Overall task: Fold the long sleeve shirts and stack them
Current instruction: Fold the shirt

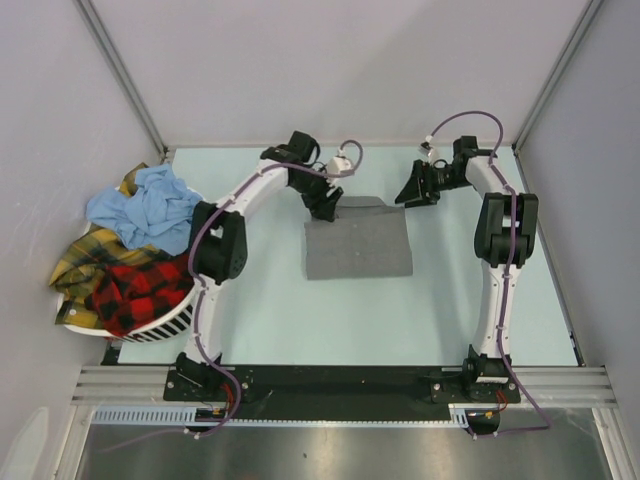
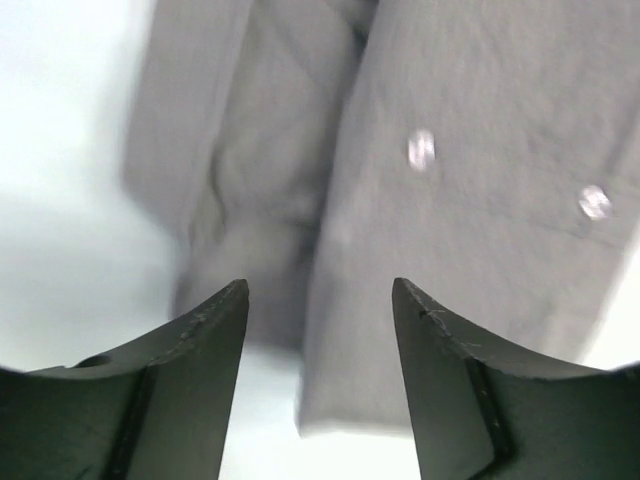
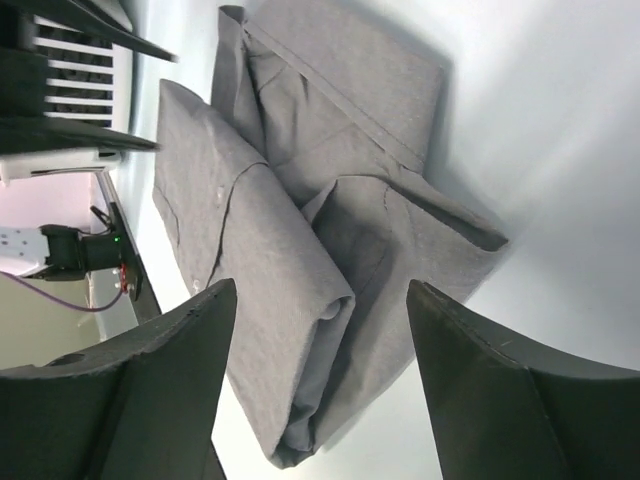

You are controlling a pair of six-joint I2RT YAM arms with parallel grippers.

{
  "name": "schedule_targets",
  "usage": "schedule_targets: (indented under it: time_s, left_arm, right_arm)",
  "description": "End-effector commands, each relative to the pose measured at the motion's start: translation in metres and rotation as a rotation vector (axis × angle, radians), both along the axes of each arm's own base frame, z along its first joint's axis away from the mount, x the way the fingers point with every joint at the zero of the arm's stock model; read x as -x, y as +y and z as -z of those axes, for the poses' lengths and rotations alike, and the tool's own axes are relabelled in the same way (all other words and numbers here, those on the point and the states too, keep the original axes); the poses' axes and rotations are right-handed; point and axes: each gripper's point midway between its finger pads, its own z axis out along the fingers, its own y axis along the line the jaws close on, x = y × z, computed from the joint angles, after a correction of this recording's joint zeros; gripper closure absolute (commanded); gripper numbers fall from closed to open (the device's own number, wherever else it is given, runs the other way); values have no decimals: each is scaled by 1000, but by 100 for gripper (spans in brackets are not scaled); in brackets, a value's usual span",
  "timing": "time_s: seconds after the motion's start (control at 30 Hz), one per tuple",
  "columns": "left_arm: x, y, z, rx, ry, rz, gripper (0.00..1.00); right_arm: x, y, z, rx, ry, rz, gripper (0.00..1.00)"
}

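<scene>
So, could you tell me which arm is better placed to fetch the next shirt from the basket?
Left, probably: the basket heaped with shirts sits beside the left arm, whose jaws are open. The right arm is on the far side of the grey shirt from it.

A white slotted basket (image 1: 165, 325) sits at the pale table's (image 1: 300, 320) left edge
</scene>
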Motion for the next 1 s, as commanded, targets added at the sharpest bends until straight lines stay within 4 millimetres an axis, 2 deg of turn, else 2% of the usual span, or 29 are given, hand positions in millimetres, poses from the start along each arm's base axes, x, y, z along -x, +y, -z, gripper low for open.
schedule_targets:
  time_s: [0.0,0.03,0.1,0.13,0.17,0.27,0.43,0.5,0.53,0.57,0.63,0.67,0.7,0.73,0.77,0.8,0.87,0.97]
  left_arm:
    - [20,46,-40,122,176,-164,34]
    - [27,55,-30,116,227,-202,34]
    - [33,58,-26,118,244,-212,34]
    - [37,61,-18,107,267,-226,34]
    - [37,62,-12,99,275,-233,34]
    - [35,64,-1,92,284,-258,34]
    - [27,66,10,91,295,-279,35]
    - [28,64,9,115,314,-277,38]
    - [30,63,9,121,324,-278,41]
    - [32,61,9,133,335,-272,43]
    - [32,60,6,153,340,-272,49]
    - [32,58,3,168,342,-268,60]
    - [30,58,1,178,334,-269,67]
    - [28,58,-3,186,329,-278,82]
    - [25,57,-5,195,324,-282,89]
    - [24,58,-8,207,329,-287,94]
    - [22,57,-16,225,319,-285,100]
    - [15,59,-23,242,299,-292,100]
  right_arm:
    - [-1,3,-14,42,-75,-16,27]
    - [1,6,-12,48,-77,-26,27]
    - [6,4,-4,72,-76,-44,27]
    - [8,3,1,82,-73,-53,27]
    - [14,15,5,89,-70,-88,27]
    - [17,14,15,119,-72,-112,28]
    - [22,12,16,110,-76,-124,35]
    - [27,14,14,95,-73,-131,45]
    - [28,13,14,96,-74,-131,48]
    - [30,14,13,95,-73,-134,58]
    - [30,13,11,92,-79,-130,70]
    - [30,12,7,90,-82,-124,81]
    - [29,12,6,87,-86,-123,86]
    - [28,10,2,87,-91,-117,89]
    - [28,10,0,83,-92,-113,97]
    - [27,9,-5,83,-101,-108,100]
    - [26,8,-9,82,-102,-97,100]
    - [17,9,-17,74,-124,-76,100]
